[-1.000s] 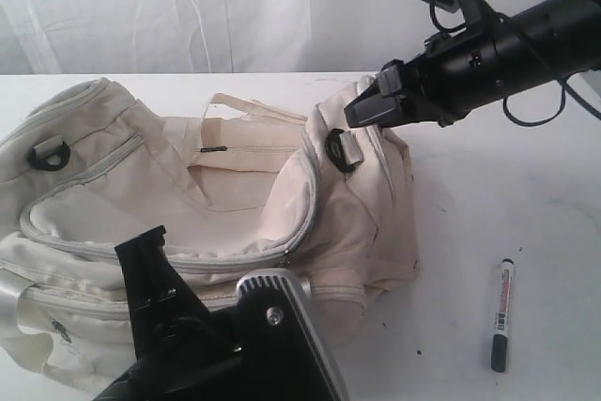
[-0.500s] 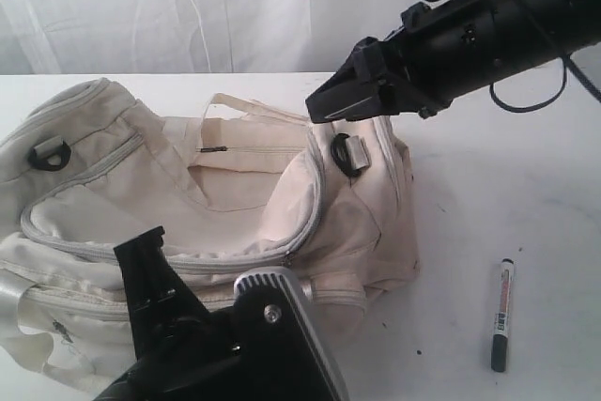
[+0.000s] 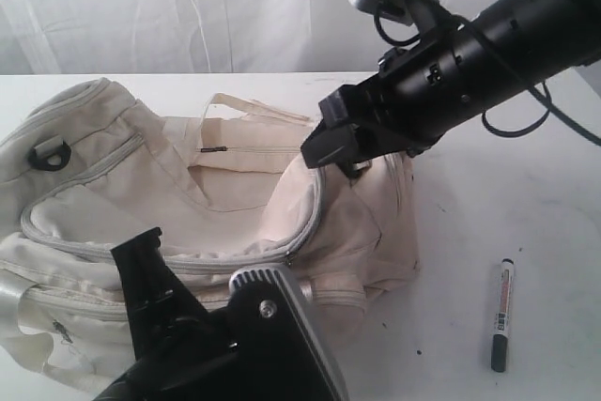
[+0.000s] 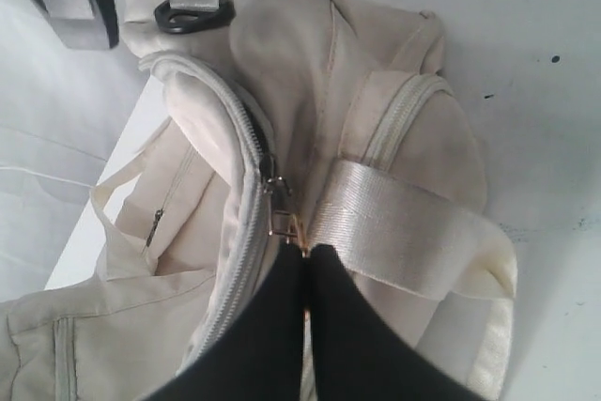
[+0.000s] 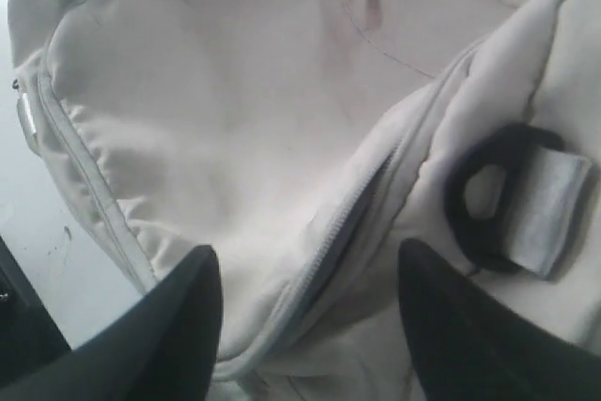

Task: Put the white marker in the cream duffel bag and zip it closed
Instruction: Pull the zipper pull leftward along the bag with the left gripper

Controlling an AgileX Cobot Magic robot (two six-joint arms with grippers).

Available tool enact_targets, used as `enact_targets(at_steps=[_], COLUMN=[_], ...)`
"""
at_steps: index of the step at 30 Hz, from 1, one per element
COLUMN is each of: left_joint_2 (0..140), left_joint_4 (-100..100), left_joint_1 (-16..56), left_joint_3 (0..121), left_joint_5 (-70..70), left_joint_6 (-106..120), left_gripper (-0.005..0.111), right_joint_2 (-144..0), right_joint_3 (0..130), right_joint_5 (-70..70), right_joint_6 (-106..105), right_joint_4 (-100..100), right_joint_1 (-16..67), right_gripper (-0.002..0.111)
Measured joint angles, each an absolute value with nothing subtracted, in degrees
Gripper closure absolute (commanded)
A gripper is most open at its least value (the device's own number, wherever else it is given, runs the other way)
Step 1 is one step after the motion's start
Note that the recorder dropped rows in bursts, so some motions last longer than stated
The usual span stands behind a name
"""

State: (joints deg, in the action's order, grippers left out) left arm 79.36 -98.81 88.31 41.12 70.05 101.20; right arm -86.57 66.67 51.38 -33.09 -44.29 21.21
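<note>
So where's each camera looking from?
Exterior view: off the arms, facing cream duffel bag, white marker, both arms.
Left wrist view: on that arm, over the shut left end effector pinching the zipper pull.
Right wrist view: on that arm, through the open right end effector onto the bag.
Both wrist views share the strap ring.

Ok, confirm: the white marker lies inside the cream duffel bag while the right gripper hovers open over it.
Wrong: the exterior view shows the white marker on the table beside the cream duffel bag, not inside. The right gripper does hover open over it.
</note>
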Motion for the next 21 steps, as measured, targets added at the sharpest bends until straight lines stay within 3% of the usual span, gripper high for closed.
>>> enact_targets(at_steps=[17,21], left_joint_2=[79.36,79.36], left_joint_4=[-98.81,-98.81], left_joint_1=[88.31,88.31], left_joint_3=[41.12,41.12], left_joint_5=[70.05,70.05], left_joint_6=[99.40,99.40], left_gripper=[0.107,0.107], right_joint_2=[-92.71,-94.31], right_joint_3=[63.39,63.39], right_joint_5=[44.95,44.95], right_joint_6=[-31.96,-31.84], right_joint_4=[-44.08,-44.08], right_joint_1=[24.69,24.69], right_gripper=[0.056,0.064])
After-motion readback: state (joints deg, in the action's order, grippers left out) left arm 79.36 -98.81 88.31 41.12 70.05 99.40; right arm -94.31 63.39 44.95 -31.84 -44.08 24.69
